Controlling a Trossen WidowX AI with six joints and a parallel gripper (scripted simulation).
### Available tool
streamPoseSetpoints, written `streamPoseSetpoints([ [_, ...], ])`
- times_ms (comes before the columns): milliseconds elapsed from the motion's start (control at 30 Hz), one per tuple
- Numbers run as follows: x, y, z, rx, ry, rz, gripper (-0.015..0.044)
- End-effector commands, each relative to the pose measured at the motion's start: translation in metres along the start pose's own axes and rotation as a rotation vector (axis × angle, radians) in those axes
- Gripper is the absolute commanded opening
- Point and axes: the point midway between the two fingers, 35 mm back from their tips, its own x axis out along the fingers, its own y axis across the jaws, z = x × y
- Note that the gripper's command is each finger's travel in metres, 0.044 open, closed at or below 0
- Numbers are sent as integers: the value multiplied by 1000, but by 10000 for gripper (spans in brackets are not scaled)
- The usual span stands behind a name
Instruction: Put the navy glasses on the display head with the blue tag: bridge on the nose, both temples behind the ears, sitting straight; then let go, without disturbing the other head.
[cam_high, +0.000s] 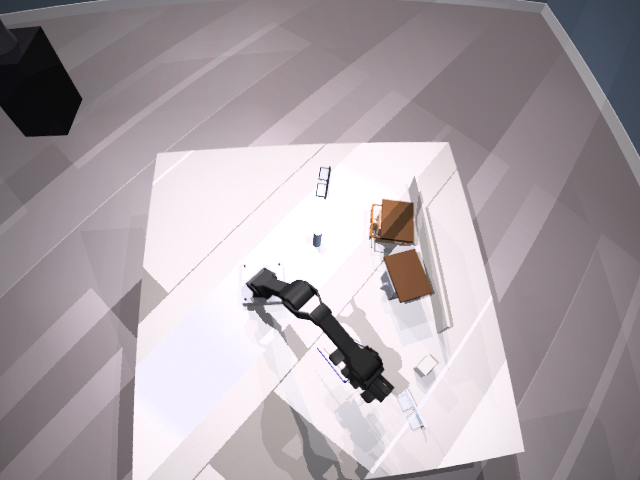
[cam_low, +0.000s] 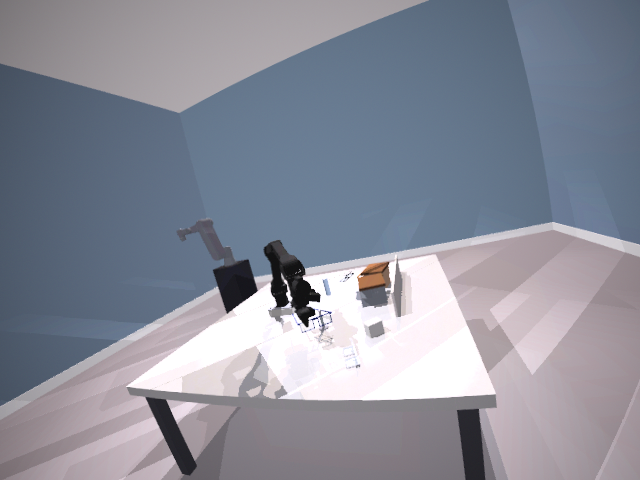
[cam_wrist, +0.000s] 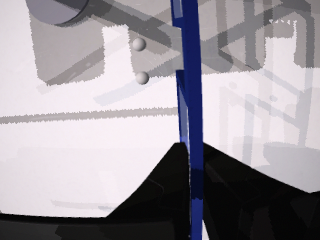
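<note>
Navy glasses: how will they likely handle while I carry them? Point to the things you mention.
The navy glasses (cam_high: 330, 365) (cam_low: 323, 316) (cam_wrist: 192, 110) look light and probably fragile, being mostly thin, open frame. They seem fairly stiff, since the bar crossing the wrist view runs straight. The gripper (cam_wrist: 187, 152) pinches only a narrow bar, so they may pivot if bumped.
</note>
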Motion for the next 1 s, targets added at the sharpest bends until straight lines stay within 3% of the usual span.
streamPoseSetpoints([
  [0,0,-2,-4,0,-1,-1,0],
  [967,0,-9,-28,0,0,-1,0],
])
